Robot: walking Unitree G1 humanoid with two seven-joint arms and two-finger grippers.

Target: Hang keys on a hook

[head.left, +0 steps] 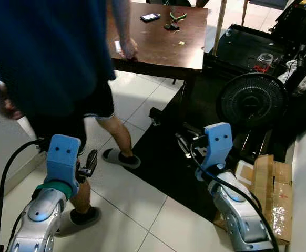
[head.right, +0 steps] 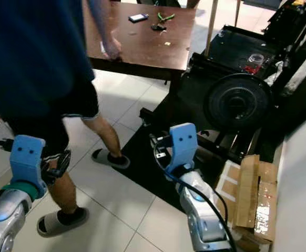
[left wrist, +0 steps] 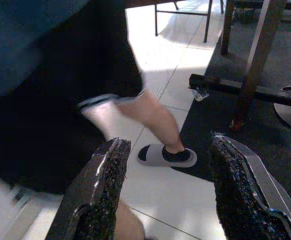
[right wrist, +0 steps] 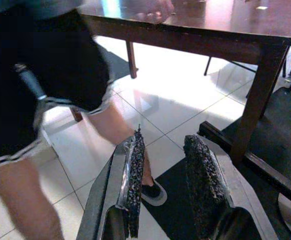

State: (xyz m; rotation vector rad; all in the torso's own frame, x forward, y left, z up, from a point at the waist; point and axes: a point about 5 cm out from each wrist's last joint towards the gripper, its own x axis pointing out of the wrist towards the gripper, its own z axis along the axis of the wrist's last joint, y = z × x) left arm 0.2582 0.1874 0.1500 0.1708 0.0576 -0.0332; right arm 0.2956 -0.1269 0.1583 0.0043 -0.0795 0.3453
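Here, both claws hang empty, fingers apart: left claw [left wrist: 168, 195], right claw [right wrist: 165, 180]. The keys [head.left: 171, 26] lie on the worktop [head.left: 158, 50], top centre, well ahead; the right claw looks nearer. A person [head.left: 48, 58] crosses between.

You have one person [head.left: 53, 63] at eleven o'clock wearing two slippers [head.left: 120, 157], one brown table [head.left: 163, 50] at twelve o'clock carrying one phone [head.left: 150, 17] and one pair of green-handled pliers [head.left: 177, 16], one black fan [head.left: 252, 100] at two o'clock, and one cardboard box [head.left: 271, 194] at four o'clock.
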